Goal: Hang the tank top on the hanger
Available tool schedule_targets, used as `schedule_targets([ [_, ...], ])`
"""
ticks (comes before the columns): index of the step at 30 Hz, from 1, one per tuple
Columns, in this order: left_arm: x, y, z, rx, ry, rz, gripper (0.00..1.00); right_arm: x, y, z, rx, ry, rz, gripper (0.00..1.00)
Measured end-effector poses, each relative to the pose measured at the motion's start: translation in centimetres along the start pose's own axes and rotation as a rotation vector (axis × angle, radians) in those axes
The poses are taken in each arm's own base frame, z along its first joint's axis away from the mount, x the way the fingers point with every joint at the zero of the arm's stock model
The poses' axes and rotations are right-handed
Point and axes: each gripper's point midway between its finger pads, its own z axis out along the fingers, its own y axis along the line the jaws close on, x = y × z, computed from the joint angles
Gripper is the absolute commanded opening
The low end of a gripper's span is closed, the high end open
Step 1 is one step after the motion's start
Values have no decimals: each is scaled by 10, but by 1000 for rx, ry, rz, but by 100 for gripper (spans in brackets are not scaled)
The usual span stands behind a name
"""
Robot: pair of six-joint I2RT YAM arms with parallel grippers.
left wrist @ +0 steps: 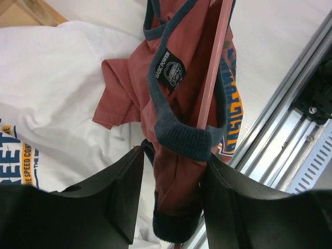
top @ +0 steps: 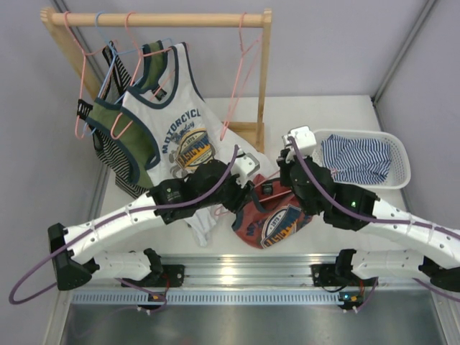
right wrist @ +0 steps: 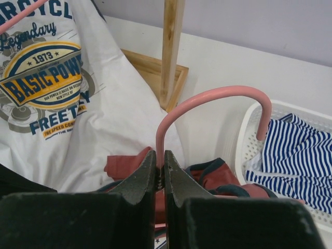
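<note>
The rust-red tank top (top: 273, 223) with navy trim lies bunched on the table between my two arms, its chest print facing up. A pink hanger (right wrist: 207, 98) runs through it. My right gripper (right wrist: 161, 155) is shut on the stem just below the curved hook. In the left wrist view the hanger's pink arm (left wrist: 215, 67) passes inside a navy-edged strap of the tank top (left wrist: 176, 104). My left gripper (left wrist: 175, 153) stands open around that strap. The cloth touches the right finger, and a gap shows at the left finger.
A wooden rack (top: 158, 19) at the back left carries a white Motorcycle top (top: 180, 122), green and striped garments, and spare pink hangers (top: 241, 72). A white basket (top: 399, 144) at the right holds a blue-and-white striped garment (top: 356, 158). A metal rail (left wrist: 280, 150) runs along the near edge.
</note>
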Motion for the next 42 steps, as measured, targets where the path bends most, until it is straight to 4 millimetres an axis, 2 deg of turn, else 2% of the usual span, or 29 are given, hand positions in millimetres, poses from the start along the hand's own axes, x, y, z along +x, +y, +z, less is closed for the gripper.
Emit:
schedule_targets([
  [9,2,5,9,-25,-39,-8,40,-1,11,2,-17,14,-26,0],
  [10,3,5,10,-28,-41,-8,36,-2,13,2,-20,13,-28,0],
  [11,4,6,10,-30,-43,-10,27,-2,14,2,-23,13,-29,0],
  [12,5,6,10,-31,-44,-16,21,-2,16,2,-27,14,-32,0],
  [14,5,6,10,-29,-51,-14,14,-3,18,3,-30,13,-32,0],
  [15,6,3,10,-14,-56,-9,5,-4,19,3,-31,14,-34,0],
  [16,6,-1,9,2,-60,-3,2,-5,20,4,-32,14,-36,0],
  [24,15,-3,9,15,-106,-39,0,-3,31,6,-48,23,-74,0],
  [27,19,-3,8,21,-139,-65,0,0,36,7,-62,31,-84,11],
  [28,21,-3,7,25,-154,-74,0,1,39,7,-72,34,-84,23],
  [31,29,1,7,5,-169,-109,0,2,43,6,-87,35,-79,42],
  [32,32,4,7,-9,-172,-125,0,1,43,5,-85,33,-77,52],
  [34,39,11,8,-37,-167,-148,0,0,42,6,-84,30,-74,65],
  [42,61,18,14,-72,-164,-200,0,-7,35,2,-71,8,-56,84],
])
